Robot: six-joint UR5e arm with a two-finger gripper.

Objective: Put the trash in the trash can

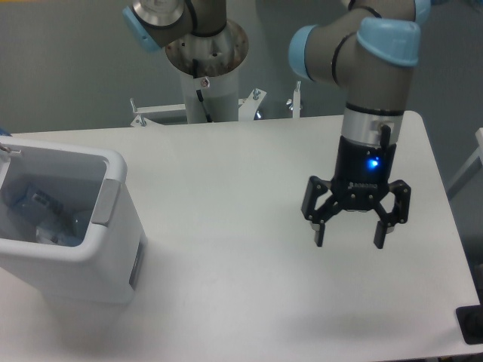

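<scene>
My claw (352, 233) hangs spread and empty over the desk (226, 173). The trash (45, 215), light, slick, crushable plastic, lies inside the can (113, 197); I'd grip mid-body gently.

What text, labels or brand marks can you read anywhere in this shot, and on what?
Gripper: a small white brand mark on its black body below the blue light, too blurred to read.
Trash can: a dark patch on its right side wall, no readable letters.
Trash inside the can: a label shows on the clear plastic, too small to read.
Nothing else carries text.
</scene>
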